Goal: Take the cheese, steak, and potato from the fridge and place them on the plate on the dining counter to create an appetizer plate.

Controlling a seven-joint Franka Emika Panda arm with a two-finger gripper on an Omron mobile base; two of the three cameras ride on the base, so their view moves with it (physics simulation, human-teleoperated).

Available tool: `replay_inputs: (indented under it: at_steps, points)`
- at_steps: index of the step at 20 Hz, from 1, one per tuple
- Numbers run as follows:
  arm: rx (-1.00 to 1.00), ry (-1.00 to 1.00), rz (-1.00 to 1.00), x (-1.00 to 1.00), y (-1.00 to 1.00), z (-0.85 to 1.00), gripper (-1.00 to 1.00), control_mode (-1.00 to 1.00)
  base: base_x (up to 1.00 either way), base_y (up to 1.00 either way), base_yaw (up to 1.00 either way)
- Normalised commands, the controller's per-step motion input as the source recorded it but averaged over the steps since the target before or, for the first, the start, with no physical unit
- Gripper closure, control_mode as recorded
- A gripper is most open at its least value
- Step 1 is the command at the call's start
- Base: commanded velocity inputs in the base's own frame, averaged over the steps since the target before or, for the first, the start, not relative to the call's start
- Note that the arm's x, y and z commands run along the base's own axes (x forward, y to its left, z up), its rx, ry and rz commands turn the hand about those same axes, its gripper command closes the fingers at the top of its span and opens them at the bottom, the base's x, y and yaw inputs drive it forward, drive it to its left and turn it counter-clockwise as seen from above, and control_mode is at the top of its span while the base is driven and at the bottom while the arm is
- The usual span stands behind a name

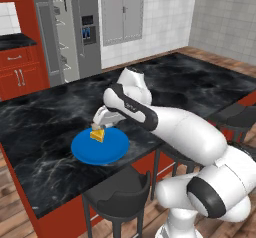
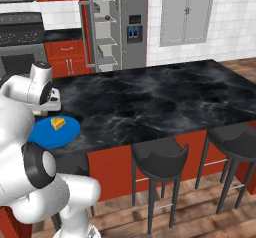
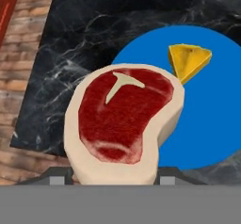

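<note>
One steak [image 3: 124, 124] in half-closed gripper [image 3: 110, 178]

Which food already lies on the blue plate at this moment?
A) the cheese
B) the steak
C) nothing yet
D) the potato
A: the yellow-orange cheese wedge rests on the plate, while the steak is in the gripper, partly above the plate's edge.
</note>
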Motion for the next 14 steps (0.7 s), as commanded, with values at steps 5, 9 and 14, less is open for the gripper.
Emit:
replay_inputs:
  at_steps: [5,9,14]
  points:
    - [-0.06,0.00,0.00,0.23,0.28,-0.48,1.00,-1.00,0.00,0.00,0.00]
    - [-0.03,-0.01,0.00,0.35,0.23,-0.44,1.00,-1.00,0.00,0.00,0.00]
    - [-0.03,-0.02,0.00,0.34,0.24,-0.38,1.00,-1.00,0.00,0.00,0.00]
